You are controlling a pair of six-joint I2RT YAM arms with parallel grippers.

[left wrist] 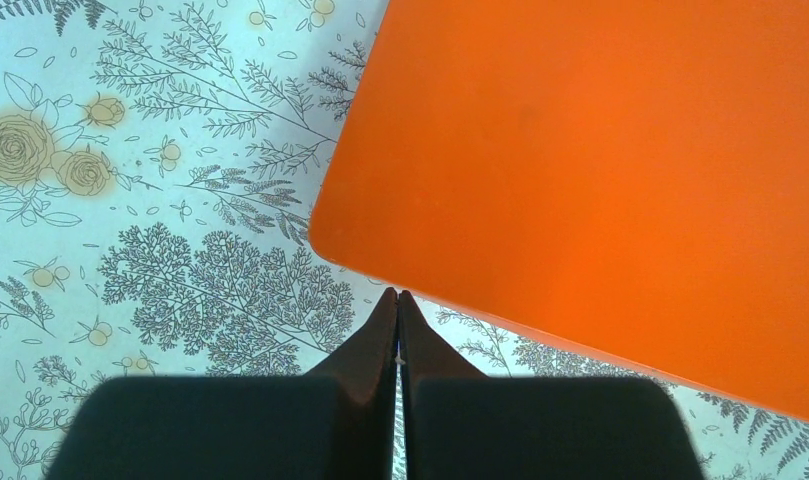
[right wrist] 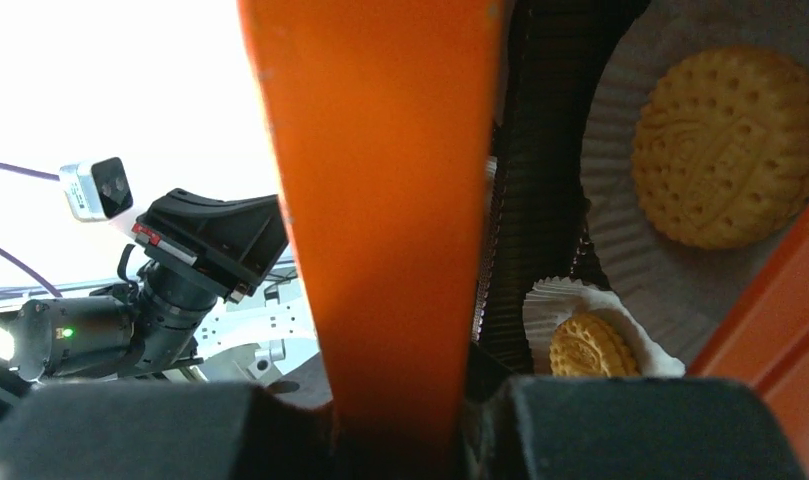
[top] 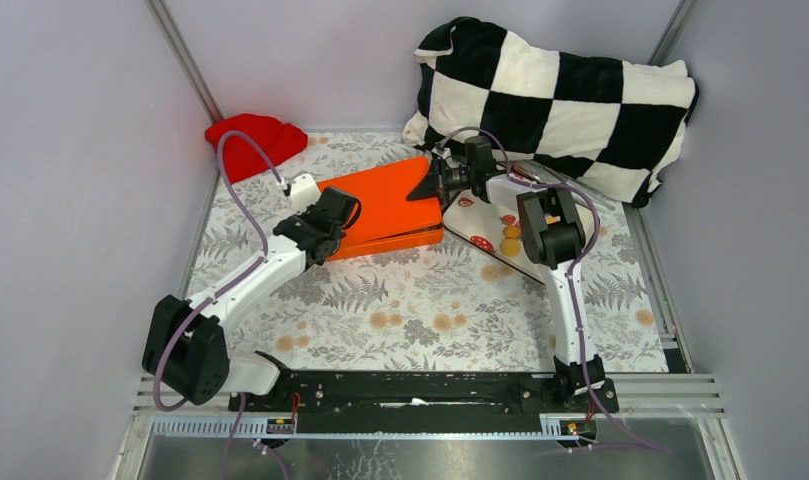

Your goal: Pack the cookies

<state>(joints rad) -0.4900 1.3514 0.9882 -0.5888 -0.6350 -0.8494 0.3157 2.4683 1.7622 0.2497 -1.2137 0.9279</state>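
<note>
An orange box lies at the middle of the table, its lid partly lifted. My right gripper is shut on the lid's far right edge; in the right wrist view the lid runs up from between its jaws. Under the lid that view shows two golden cookies in white paper cups. More orange cookies lie on a mushroom-print tray right of the box. My left gripper is shut and empty, at the box's near left corner.
A black-and-white checkered cushion fills the back right corner. A red cloth lies at the back left. A floral cloth covers the table, with grey walls on three sides.
</note>
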